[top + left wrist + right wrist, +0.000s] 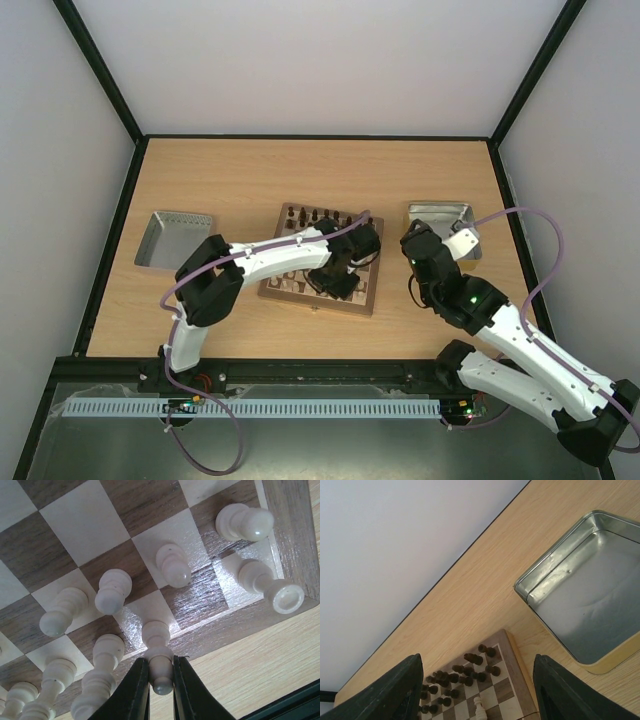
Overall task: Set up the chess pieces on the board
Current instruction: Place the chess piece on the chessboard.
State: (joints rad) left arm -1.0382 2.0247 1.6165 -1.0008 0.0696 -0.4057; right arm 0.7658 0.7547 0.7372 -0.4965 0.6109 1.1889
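Cream piece [159,662] clamped between left fingers [136,690], standing on the board [292,540] edge row among other cream pieces [172,565]. Right fingers [395,695] spread wide, grasping nothing, over tabletop [470,595] near grey metal tray [555,560].

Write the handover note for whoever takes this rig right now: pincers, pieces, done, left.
Left pincer: shut on a cream piece at the board's near edge.
Right pincer: open, empty, above the table between board and right tray.
Dark pieces sit on the far rows, cream pieces stand on the near rows.
Done: right tray shows no pieces.
Left: set the held piece down, then check squares the left arm hides.
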